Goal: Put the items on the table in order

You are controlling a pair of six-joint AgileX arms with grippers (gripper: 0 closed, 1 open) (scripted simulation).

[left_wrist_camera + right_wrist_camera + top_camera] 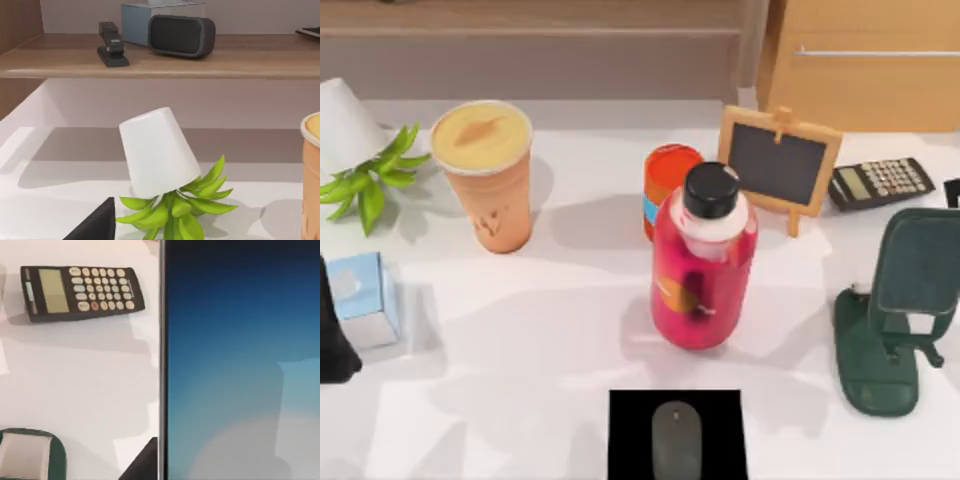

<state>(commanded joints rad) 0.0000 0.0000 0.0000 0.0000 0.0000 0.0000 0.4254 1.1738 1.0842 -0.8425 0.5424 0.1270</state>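
the tissue box (365,297) is partly covered by a dark shape at the desk's (520,380) left edge. the smartphone (240,365) is cut off in the right wrist view. the state of either arm's fingers cannot be told.

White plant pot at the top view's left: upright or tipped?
Tipped. The white plant pot lies tilted on the table, its green leaves spilling sideways.

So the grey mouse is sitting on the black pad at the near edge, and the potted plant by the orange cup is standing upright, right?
Not quite. The grey mouse is on the black pad, but the potted plant near the orange cup is tipped over, not upright: the left wrist view shows its white pot tilted with the leaves spilling onto the table.
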